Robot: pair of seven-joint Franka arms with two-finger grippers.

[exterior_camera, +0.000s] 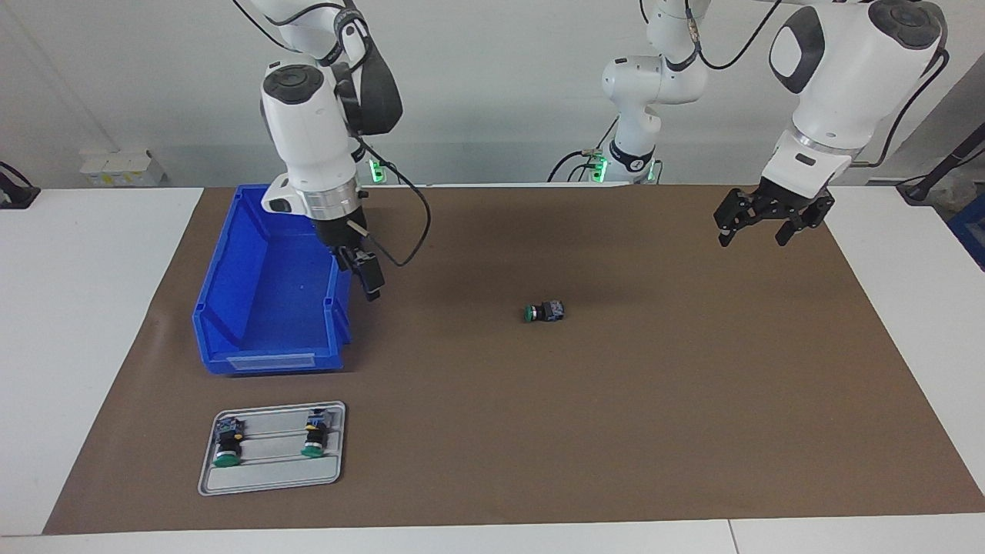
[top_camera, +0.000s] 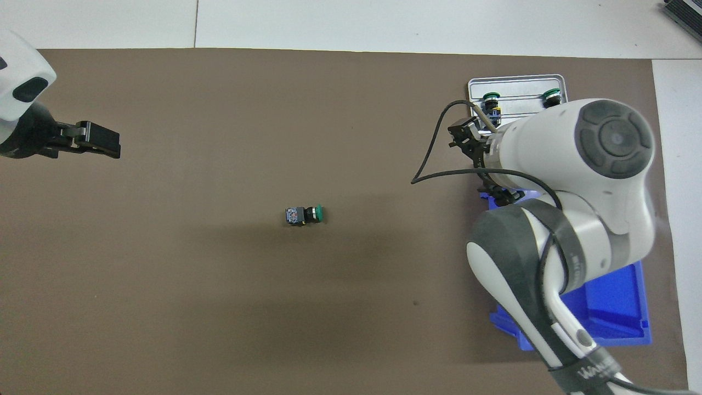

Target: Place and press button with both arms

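Button [exterior_camera: 544, 312] lying on its side near the middle of the brown mat [exterior_camera: 616, 431], held by neither arm.
Three alike buttons are present: this one, with green cap, black body and grey-blue terminal end, its cap turned toward the right arm's end of the table, and two [exterior_camera: 228, 442] [exterior_camera: 315, 436] on the grey tray [exterior_camera: 269, 478]. One blue bin [exterior_camera: 231, 308] stands nearer to the robots than the tray. The right gripper [exterior_camera: 368, 278] hangs over the bin's edge, its fingers spread wide and empty; the left gripper [exterior_camera: 752, 231] waits over the mat at the left arm's end, its fingers likewise wide apart. Nothing lies close around the lone button.
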